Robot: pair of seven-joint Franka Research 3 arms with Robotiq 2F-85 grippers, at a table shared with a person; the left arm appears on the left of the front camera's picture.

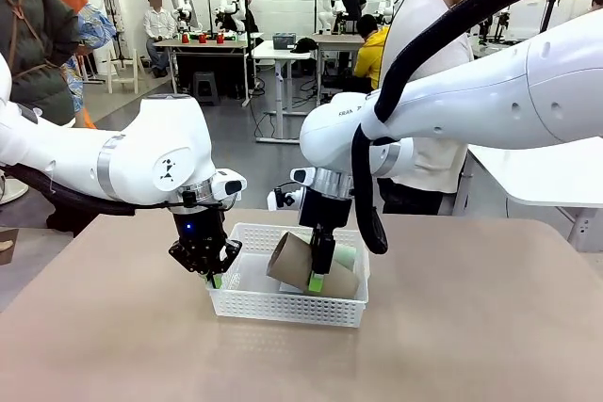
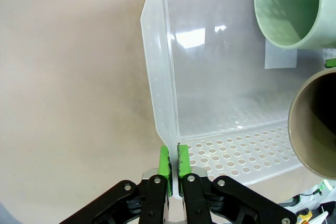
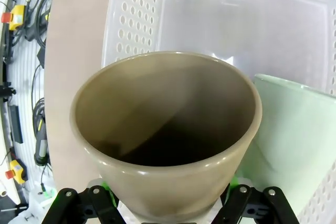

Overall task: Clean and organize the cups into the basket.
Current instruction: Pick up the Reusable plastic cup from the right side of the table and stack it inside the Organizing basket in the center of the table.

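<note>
The white perforated basket (image 1: 247, 305) sits mid-table. My left gripper (image 1: 216, 278) is shut on its left wall, the green pads (image 2: 164, 160) pinching the rim. A tan cup (image 1: 294, 262) lies tilted on its side inside the basket with its mouth toward the left. My right gripper (image 1: 318, 275) comes down from above and is shut on it. In the right wrist view the tan cup (image 3: 168, 129) sits between the fingers. A mint green cup (image 1: 346, 256) lies beside it toward the far right. The left wrist view shows the mint cup (image 2: 289, 9) and the tan cup (image 2: 315, 129) mouths-on.
The basket's left half has a bare floor (image 2: 210, 77). Tan tabletop (image 1: 452, 327) spreads all around the basket. A person in a white shirt (image 1: 424, 91) stands at the far edge. A white table (image 1: 546, 171) is at the far right.
</note>
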